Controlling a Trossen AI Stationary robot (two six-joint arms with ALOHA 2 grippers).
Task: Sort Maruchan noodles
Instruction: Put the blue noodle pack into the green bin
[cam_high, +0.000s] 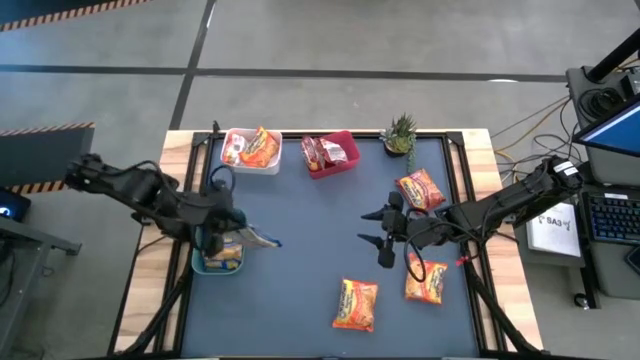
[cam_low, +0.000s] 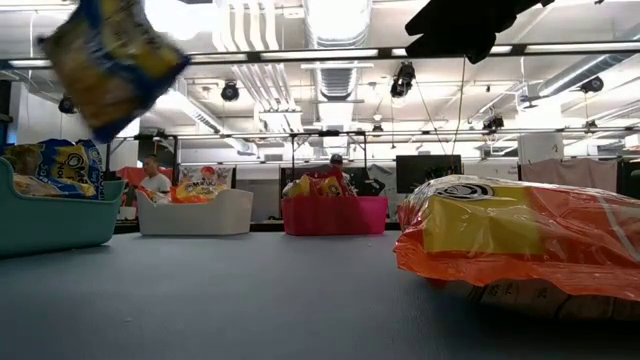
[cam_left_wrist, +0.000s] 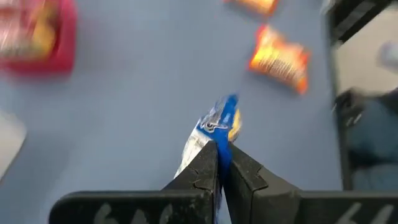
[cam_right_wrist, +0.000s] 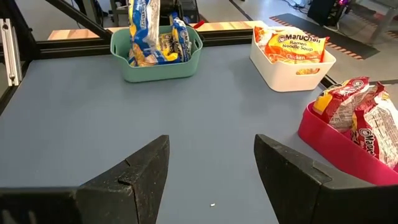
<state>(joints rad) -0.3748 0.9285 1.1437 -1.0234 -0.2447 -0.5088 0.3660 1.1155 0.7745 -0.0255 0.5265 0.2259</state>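
- Above green bin (cam_high: 205, 264): left gripper (cam_high: 238, 237) clamped on yellow-blue packet (cam_high: 262, 238), lifted off table.
- Mid-table: right gripper (cam_high: 377, 236) hovering, fingers spread, empty, orange packets (cam_high: 425, 281) nearby.

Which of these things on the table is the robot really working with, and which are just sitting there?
Part of the job:
- yellow-blue packet, pinched in the left gripper
- orange packets
- green bin, white bin, red bin

Just sitting there:
- potted plant
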